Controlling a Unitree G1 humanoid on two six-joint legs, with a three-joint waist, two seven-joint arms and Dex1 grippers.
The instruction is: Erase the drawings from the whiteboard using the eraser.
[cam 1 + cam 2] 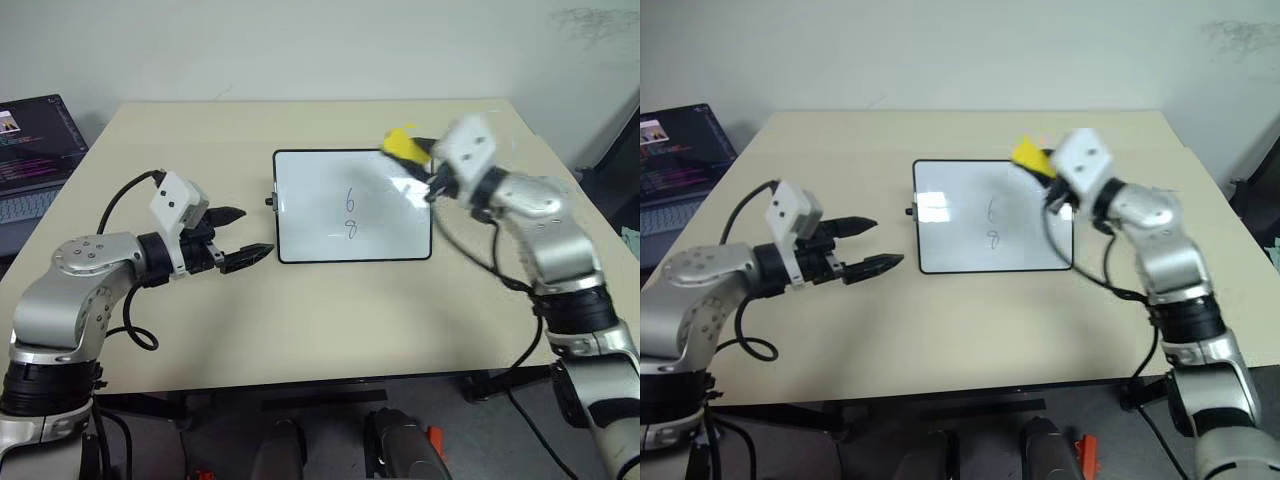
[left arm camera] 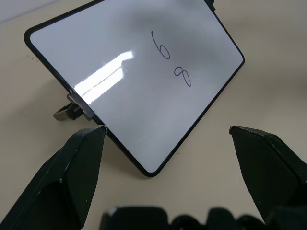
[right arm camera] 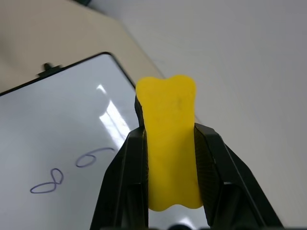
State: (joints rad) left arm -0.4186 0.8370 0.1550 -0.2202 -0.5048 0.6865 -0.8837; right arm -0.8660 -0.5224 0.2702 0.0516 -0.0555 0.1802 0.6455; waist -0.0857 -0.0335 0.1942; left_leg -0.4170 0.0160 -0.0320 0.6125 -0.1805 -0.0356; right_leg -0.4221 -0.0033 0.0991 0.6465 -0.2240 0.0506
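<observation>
The whiteboard point(image 1: 310, 215) lies flat at the middle of the table, black-framed. The drawings show as a handwritten 6 point(image 1: 350, 201) with an 8 point(image 1: 351, 230) below it, also seen in the left wrist view as the 6 point(image 2: 160, 45) and the 8 point(image 2: 182, 76). My right gripper point(image 1: 418, 158) is shut on the yellow eraser point(image 1: 402, 144), held over the board's far right corner; in the right wrist view the eraser point(image 3: 170, 143) sits between both fingers. My left gripper point(image 1: 253, 232) is open, just left of the board's near left corner, holding nothing.
A laptop point(image 1: 30, 150) with a lit screen stands off the table's left side. A small black knob point(image 1: 270, 202) sticks out of the board's left edge. The tan table point(image 1: 300, 320) runs bare toward its front edge.
</observation>
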